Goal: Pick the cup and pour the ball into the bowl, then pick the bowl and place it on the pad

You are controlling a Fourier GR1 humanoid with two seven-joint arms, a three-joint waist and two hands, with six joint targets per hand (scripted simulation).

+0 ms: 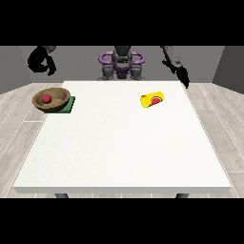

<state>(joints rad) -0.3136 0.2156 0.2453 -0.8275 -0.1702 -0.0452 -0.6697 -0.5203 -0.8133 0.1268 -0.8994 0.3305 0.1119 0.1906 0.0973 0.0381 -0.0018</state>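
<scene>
Both hands are up in the air, and the red ball sits in the bowl.

One hand (42,59) at the view's left is curled shut with nothing in it; the hand (182,76) at the view's right has straight fingers and holds nothing. Below the curled hand, the brown bowl (56,101) sits on the green pad (68,106) with the red ball (46,98) inside. Well to the right of the bowl, the yellow cup (152,99) lies on its side. All rest on a white table (119,147), over a pale wood floor (21,124).
</scene>
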